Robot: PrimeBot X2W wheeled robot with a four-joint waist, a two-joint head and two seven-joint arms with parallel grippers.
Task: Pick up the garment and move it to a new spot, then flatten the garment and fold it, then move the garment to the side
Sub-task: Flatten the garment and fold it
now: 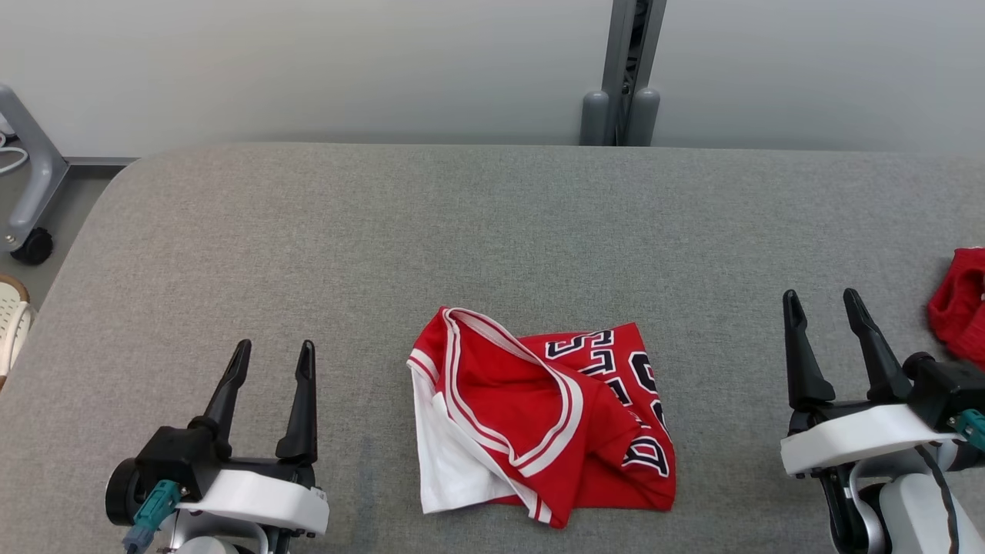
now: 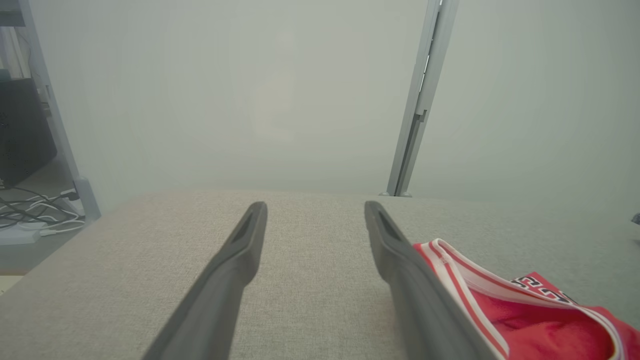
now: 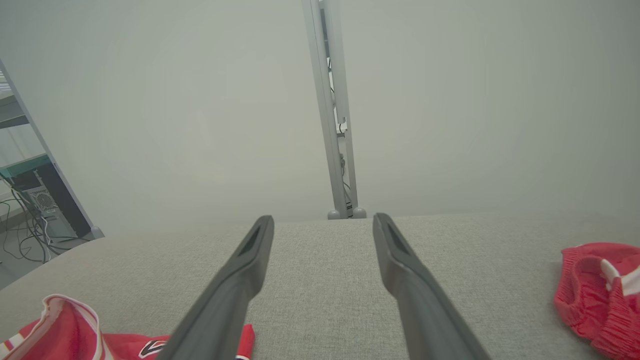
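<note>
Garment (image 1: 539, 419) bunched on table (image 1: 462, 231); left gripper (image 1: 275, 346), right gripper (image 1: 820, 296) both spread, empty.
Head: garment at 6 o'clock, collar band (image 1: 508, 338) running 11–5; red knit (image 1: 958, 304) at 3. Left wrist: cables (image 2: 30, 215) at 9. Right wrist: red knit at 4, garment at 8.

Red basketball jersey (image 1: 539, 419), white-striped trim and dark white-edged lettering, bunched into a rough square, lying on the grey worktop (image 1: 492, 231) at the middle of its near side, white inner fabric showing at its lower left corner, a trimmed opening gaping upward
</note>
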